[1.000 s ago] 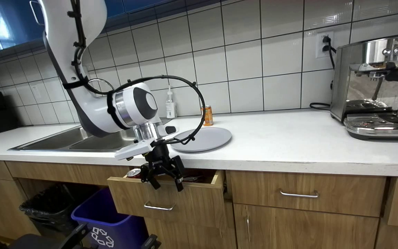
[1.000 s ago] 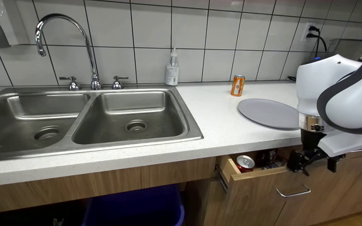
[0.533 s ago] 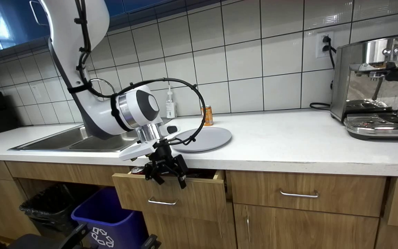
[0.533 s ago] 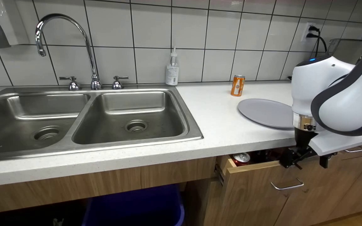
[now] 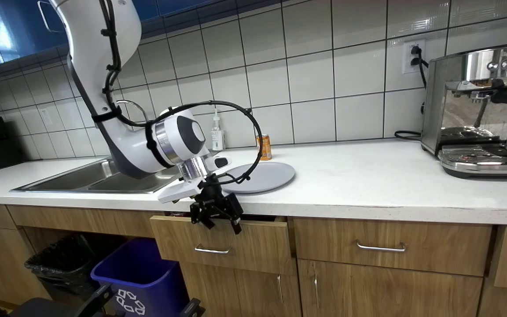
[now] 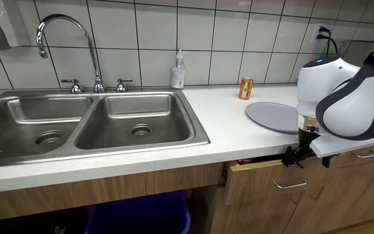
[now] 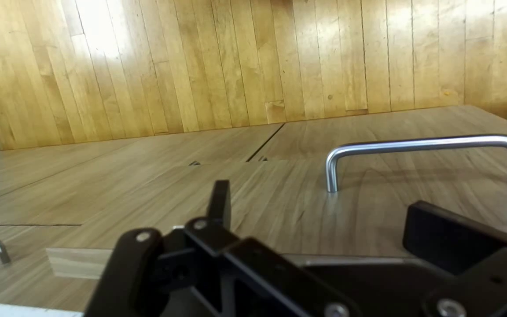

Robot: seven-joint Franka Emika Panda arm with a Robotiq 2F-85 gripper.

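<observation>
At the upper front of a partly open drawer [image 5: 255,251], the black gripper [image 5: 224,227] hung with its jaws wide apart; whether it touched the wood could not be told. Just below it, a metal handle [image 7: 425,145] ran across the drawer's front. Something red [image 6: 245,161], mostly hidden, showed through the gap at the drawer's end nearer the sink [image 6: 148,91]. Lower down, beside the drawer, stood a blue recycling bin [image 5: 159,297]. Above the drawer, on the white counter [image 5: 368,180], lay a grey plate [image 6: 271,117], partly hidden by the arm [image 6: 351,112] in an exterior view, and behind it an orange can [image 6: 245,88] stood upright near the tiled wall [image 5: 337,70]. Farther along, a pump bottle [image 6: 178,77] stood at the sink's back corner, near that wall. Well apart from all these, away from the sink, stood a steel coffee machine [image 5: 464,114].
</observation>
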